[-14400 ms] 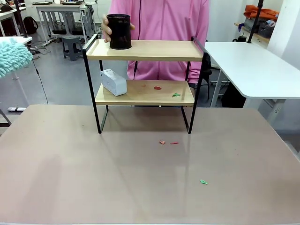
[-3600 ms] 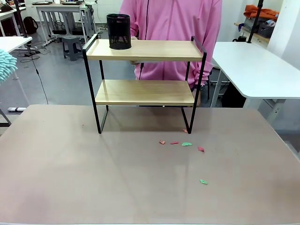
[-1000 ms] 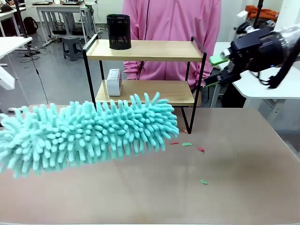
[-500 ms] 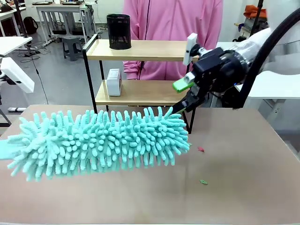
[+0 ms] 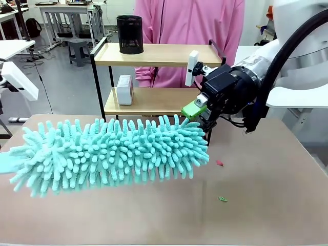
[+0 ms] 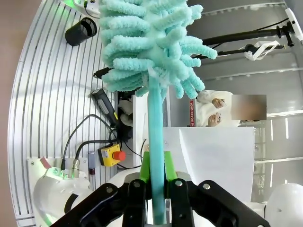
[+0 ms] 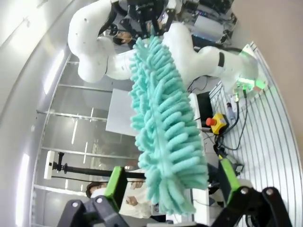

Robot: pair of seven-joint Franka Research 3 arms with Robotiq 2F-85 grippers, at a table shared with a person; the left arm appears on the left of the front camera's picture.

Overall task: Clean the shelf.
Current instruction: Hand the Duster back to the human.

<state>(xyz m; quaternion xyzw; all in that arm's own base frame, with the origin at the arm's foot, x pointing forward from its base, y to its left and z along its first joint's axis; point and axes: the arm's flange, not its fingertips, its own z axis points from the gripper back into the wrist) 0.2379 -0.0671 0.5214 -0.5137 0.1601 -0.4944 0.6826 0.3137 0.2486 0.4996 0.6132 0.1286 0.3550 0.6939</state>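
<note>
The shelf [image 5: 164, 54] stands at the table's far side with a black mesh cup [image 5: 129, 34] on its top board and a white box [image 5: 124, 89] on the lower board. A fluffy teal duster [image 5: 113, 154] lies across the front of it, level above the table. My left gripper [image 6: 156, 166] is shut on the duster's teal handle [image 6: 155, 123]. My right gripper [image 5: 199, 114] is open at the duster's free end, just in front of the shelf's right legs. In the right wrist view the duster's tip [image 7: 173, 189] sits between the right gripper's [image 7: 171, 179] spread green pads.
A person in a pink top [image 5: 189, 23] stands behind the shelf. A red scrap [image 5: 219, 163] and a green scrap [image 5: 222, 199] lie on the brown table [image 5: 266, 205] at the right. A white table [image 5: 300, 95] stands at the far right.
My right gripper has swung in from the right and down to the duster's tip. The duster has moved right and settled lower, hiding the scraps near the shelf's leg.
</note>
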